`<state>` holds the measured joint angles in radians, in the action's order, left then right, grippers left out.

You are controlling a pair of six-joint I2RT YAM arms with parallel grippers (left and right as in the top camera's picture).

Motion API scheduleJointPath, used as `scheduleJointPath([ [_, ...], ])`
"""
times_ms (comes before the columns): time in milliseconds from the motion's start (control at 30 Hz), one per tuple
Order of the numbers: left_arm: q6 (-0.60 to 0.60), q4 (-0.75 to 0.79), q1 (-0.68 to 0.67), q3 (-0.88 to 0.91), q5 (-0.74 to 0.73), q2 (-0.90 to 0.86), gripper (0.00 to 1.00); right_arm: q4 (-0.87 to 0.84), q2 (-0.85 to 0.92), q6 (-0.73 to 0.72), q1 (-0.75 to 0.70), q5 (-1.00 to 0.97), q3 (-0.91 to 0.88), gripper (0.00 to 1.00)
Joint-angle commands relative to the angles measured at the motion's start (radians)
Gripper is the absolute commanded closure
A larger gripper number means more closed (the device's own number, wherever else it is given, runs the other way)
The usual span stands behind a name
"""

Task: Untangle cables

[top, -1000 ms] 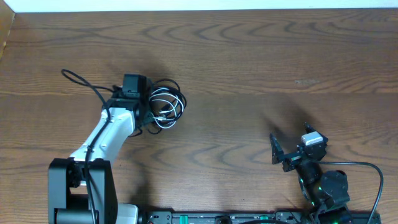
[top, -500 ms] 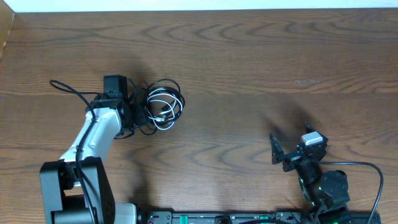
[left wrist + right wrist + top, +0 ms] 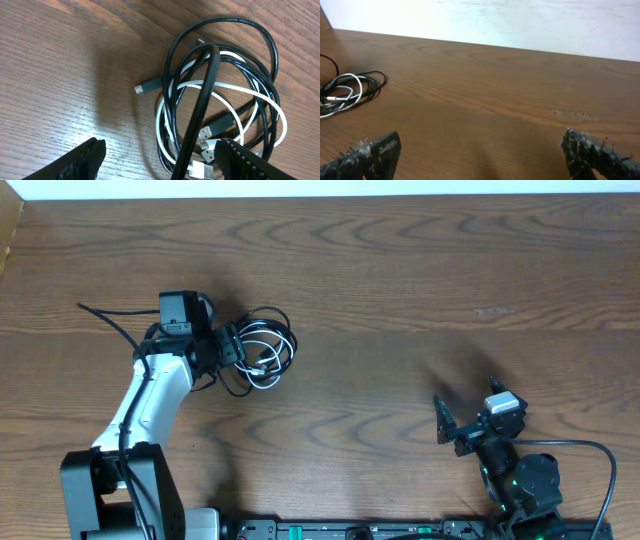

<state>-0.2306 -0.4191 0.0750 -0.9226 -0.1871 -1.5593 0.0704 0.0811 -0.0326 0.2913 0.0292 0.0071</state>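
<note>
The black cable (image 3: 284, 323) lay coiled in several loose loops on the wooden table (image 3: 420, 280), and everything else is placed from that coil. The white cable (image 3: 256, 329) sat inside it, its shorter loops threaded over and under the black strands. The two were not separated.

In the left wrist view the black cable (image 3: 243, 23) made the outer ring and the white cable (image 3: 226, 86) curved across its middle. Two silver plug ends (image 3: 205, 133) lay close together at the near side of the coil. One small plug (image 3: 142, 89) poked out just beyond its left edge.

The left gripper (image 3: 230, 346) was at the coil's left edge, jaws spread wide and clamping nothing. One black strand rose from the coil and passed through the gap between its fingers (image 3: 84, 156), touching neither as far as could be seen.

The right gripper (image 3: 458, 428) was well apart from the coil, low to its right. Its fingers (image 3: 371, 149) were spread wide and empty, and from there the coil showed only at the far left.
</note>
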Motion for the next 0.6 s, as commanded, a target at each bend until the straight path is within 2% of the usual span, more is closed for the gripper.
scheduleJointPath([
  [0,0.016,0.011,0.003,0.009,0.019,-0.009,0.25,0.005,-0.001,0.015,0.004,-0.004,-0.002,0.01],
  [567,0.008,0.043,0.002,0.021,0.018,-0.014,0.25,0.005,-0.001,0.015,0.004,-0.004,-0.002,0.01],
])
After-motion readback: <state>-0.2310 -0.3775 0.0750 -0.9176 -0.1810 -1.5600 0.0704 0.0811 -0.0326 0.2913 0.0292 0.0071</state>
